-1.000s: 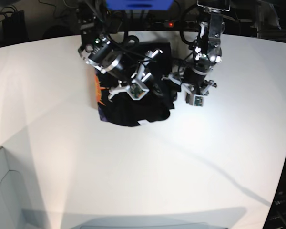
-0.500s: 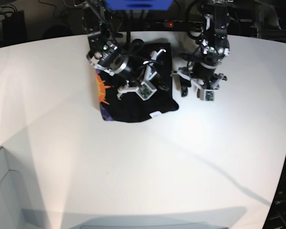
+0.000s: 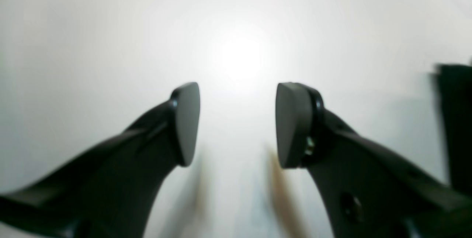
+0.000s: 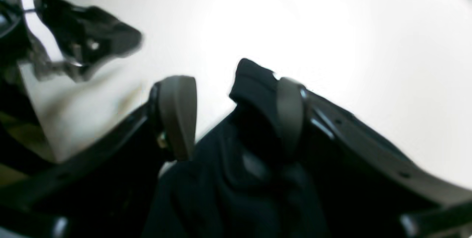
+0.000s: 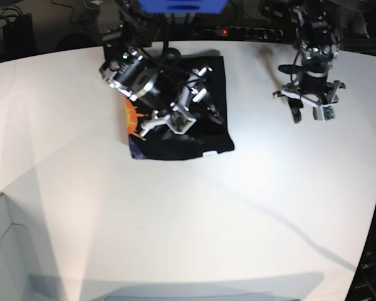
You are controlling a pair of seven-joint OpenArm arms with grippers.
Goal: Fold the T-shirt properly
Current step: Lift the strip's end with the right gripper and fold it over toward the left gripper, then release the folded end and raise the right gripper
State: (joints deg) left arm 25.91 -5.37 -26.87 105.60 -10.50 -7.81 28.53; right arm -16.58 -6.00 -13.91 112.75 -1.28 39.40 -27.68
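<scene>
Your T-shirt (image 5: 175,125) sits folded into a compact dark block on the table (image 5: 194,226), far side, left of centre in the base view. An orange-on-purple print strip shows along its left edge, and the small white label (image 5: 208,152) lies at its near right corner.

Right gripper (image 4: 236,116) is over the shirt w/ jaws spread apart. A black corner of the shirt shows betw. the pads; the left pad shows bare table behind it. Looks released, not clamped.

Left gripper (image 3: 238,123) hangs well off to the shirt's right, jaws parted, nothing betw. them, only white table below.

Risks, as I judge them:
- Lower the right arm onto the shirt and that corner may snag on the pad and drag, pulling the top layer open.
- The wrist view is blurred; I can't tell whether cloth is caught under the fingertips, so check before moving.
</scene>
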